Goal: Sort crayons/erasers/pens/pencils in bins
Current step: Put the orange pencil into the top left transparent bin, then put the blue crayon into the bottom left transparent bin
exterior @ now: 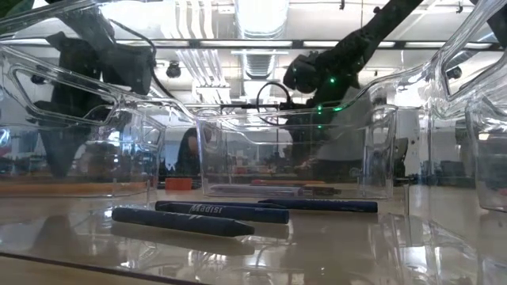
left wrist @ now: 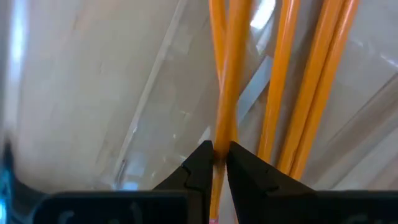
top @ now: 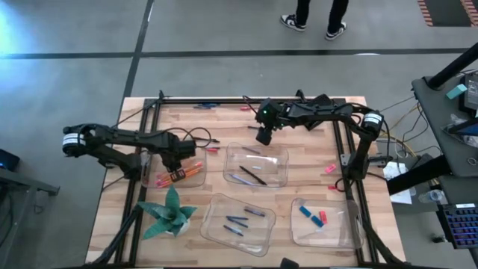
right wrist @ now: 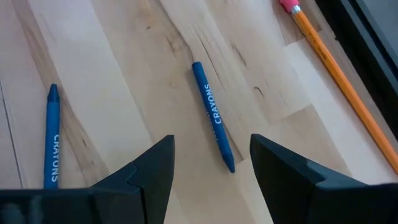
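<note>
Orange pencil (left wrist: 231, 93) — lengthwise between fingertips (left wrist: 200, 163).

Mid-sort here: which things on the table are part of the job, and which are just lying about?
Job:
bins
pencils, in the left bin
blue crayons, loose under the right end effector
erasers
pens

Lying about:
green paper plant

Left gripper (top: 176, 166) over pencils (top: 181, 175)

Wood table (top: 299, 161): four clear bins (top: 256, 166), green paper plant (top: 170, 213), loose crayons (right wrist: 213, 116).
</note>
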You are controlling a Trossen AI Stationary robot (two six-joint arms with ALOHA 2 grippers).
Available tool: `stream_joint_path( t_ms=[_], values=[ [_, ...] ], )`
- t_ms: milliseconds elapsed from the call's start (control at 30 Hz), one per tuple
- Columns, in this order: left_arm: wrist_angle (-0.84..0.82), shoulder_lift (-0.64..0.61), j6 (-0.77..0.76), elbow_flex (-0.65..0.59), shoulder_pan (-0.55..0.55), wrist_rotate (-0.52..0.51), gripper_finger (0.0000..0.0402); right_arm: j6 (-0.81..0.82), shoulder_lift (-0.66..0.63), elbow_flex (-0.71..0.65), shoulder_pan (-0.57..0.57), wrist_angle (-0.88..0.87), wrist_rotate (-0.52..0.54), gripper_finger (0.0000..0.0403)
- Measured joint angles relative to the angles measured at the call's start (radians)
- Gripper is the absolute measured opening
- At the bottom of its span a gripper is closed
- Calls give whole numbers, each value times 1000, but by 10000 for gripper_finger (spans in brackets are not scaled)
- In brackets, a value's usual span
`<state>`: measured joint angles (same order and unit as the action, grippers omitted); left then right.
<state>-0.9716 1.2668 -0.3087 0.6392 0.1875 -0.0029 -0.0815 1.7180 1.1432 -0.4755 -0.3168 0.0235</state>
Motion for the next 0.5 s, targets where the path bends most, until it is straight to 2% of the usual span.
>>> stream_joint_path(
  t_ms=[300,500],
  values=[
    [8,-8,-92,5,0,1,34,2,0,-35,0,7,0,201],
    [9,-26,-103,60,0,24,34,-54,0,-52,0,50,0,201]
  ],
)
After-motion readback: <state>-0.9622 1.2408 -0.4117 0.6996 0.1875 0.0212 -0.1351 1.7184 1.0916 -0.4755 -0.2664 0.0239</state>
